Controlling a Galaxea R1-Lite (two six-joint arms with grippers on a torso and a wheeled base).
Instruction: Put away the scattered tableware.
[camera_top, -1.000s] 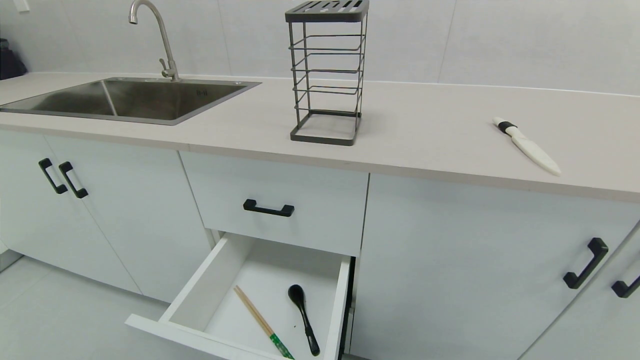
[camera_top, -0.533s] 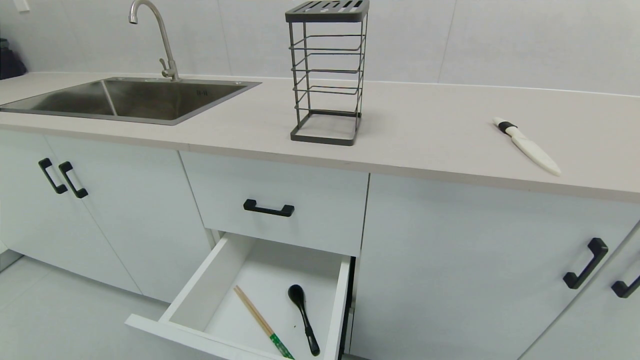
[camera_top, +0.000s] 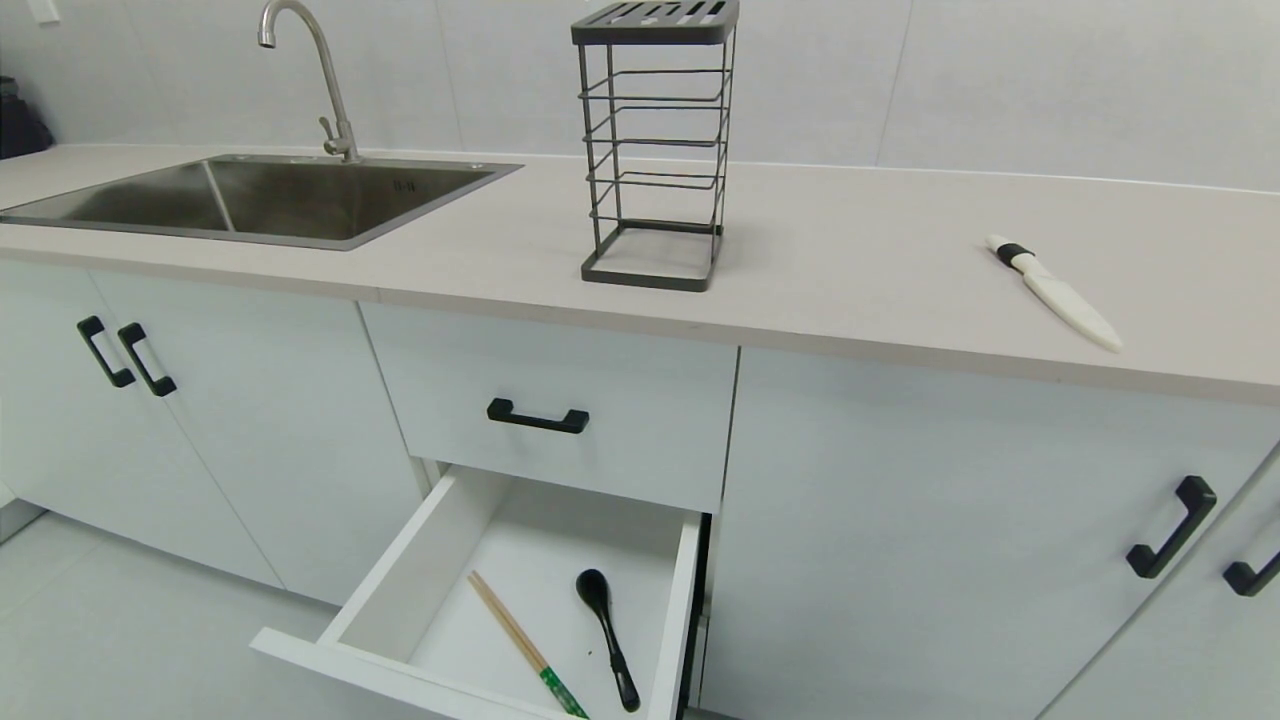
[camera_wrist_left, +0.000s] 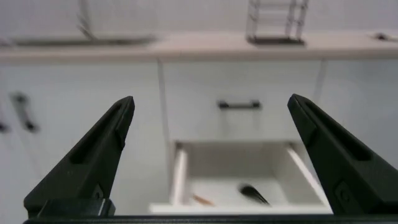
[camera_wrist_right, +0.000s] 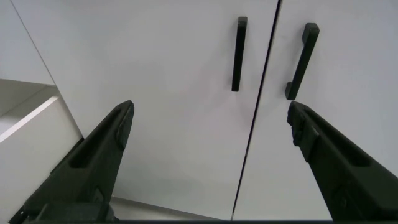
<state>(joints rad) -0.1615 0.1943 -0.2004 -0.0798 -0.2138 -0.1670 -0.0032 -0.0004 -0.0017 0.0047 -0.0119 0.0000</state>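
A white knife with a black band (camera_top: 1053, 291) lies on the counter (camera_top: 850, 270) at the right. The lower drawer (camera_top: 400, 570) is pulled out; in it lie wooden chopsticks (camera_top: 525, 645) and a black spoon (camera_top: 606, 634). My left gripper (camera_wrist_left: 211, 124) is open and held well back from the cabinets, facing the open drawer (camera_wrist_left: 180, 180), where the black spoon (camera_wrist_left: 254, 193) shows. My right gripper (camera_wrist_right: 210, 124) is open too, close in front of white cabinet doors with two black handles (camera_wrist_right: 238, 55).
A tall black wire rack (camera_top: 655, 145) stands on the counter mid-back. A steel sink (camera_top: 250, 195) with a curved tap (camera_top: 315, 70) is set in at the left. The closed upper drawer has a black handle (camera_top: 537, 417). Cabinet doors flank the drawers.
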